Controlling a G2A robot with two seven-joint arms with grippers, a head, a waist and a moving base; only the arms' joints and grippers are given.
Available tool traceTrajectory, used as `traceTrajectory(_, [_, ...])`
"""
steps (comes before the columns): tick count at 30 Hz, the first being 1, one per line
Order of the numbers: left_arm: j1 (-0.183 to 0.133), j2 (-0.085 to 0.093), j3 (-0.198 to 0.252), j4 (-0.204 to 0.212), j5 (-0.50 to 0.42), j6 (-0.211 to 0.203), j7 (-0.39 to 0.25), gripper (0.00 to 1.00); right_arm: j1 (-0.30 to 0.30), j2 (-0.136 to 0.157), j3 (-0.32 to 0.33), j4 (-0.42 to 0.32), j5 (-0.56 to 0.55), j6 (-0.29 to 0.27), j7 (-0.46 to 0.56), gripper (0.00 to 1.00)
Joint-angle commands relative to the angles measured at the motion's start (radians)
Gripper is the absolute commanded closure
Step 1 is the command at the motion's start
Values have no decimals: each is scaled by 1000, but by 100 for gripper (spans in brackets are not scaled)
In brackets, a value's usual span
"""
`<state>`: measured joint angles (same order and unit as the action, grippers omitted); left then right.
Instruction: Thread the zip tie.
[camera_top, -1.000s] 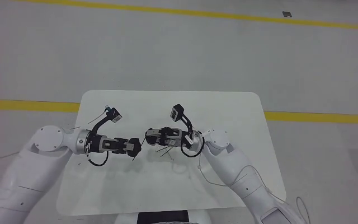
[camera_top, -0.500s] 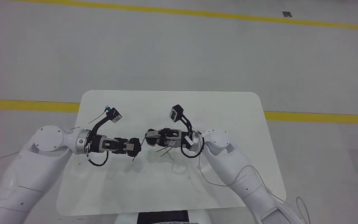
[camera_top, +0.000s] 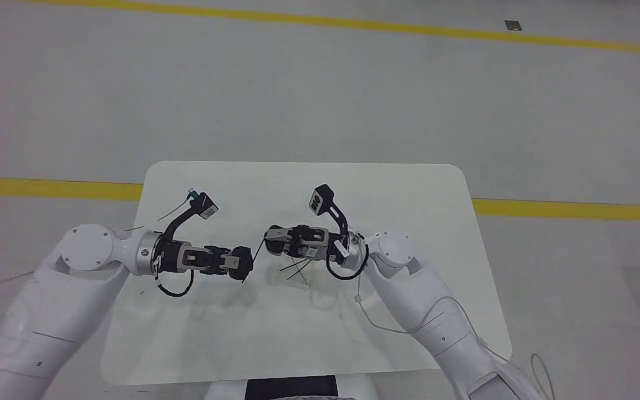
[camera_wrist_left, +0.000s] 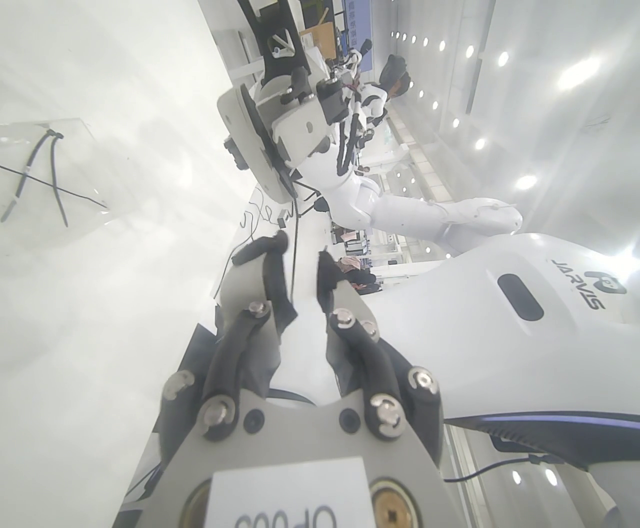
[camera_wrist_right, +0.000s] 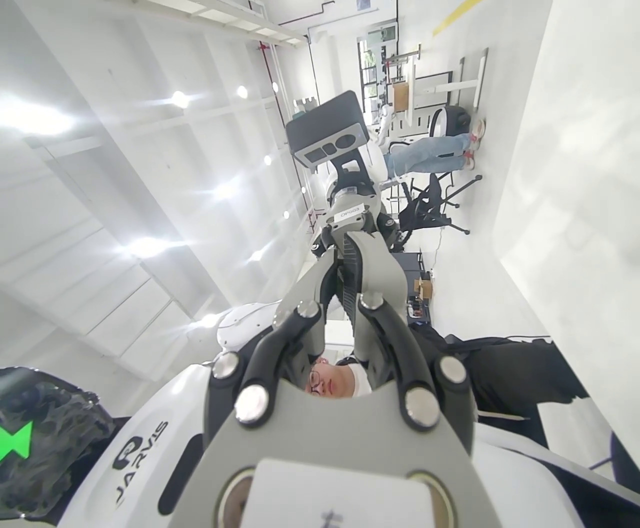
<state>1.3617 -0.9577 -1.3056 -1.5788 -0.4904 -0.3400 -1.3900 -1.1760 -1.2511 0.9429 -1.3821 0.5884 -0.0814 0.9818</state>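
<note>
Hovers above the table (camera_top: 420, 200) with the left gripper (camera_wrist_left: 300, 250) narrowly parted around the zip tie (camera_wrist_left: 295, 230). Pinches that tie's far end in the right gripper (camera_top: 270, 241), fingers closed tight. Shows spare ties (camera_wrist_left: 54, 170) lying bagged farther off.

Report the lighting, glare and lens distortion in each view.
Top view: soft, even light, with no glare on the table. Left wrist view: ceiling lights flare into streaks, the table is washed almost white around the zip ties, and the wide lens bends straight edges. Right wrist view: ceiling lights bloom strongly, with the same wide-lens curvature around the right gripper.
</note>
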Motion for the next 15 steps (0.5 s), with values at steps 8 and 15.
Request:
traceTrajectory(8, [0, 0, 0, 0, 0, 0, 0, 0, -28, 13, 42, -26, -41, -4, -39, 100])
traceTrajectory(15, [0, 0, 0, 0, 0, 0, 0, 0, -28, 13, 42, -26, -41, -4, -39, 100])
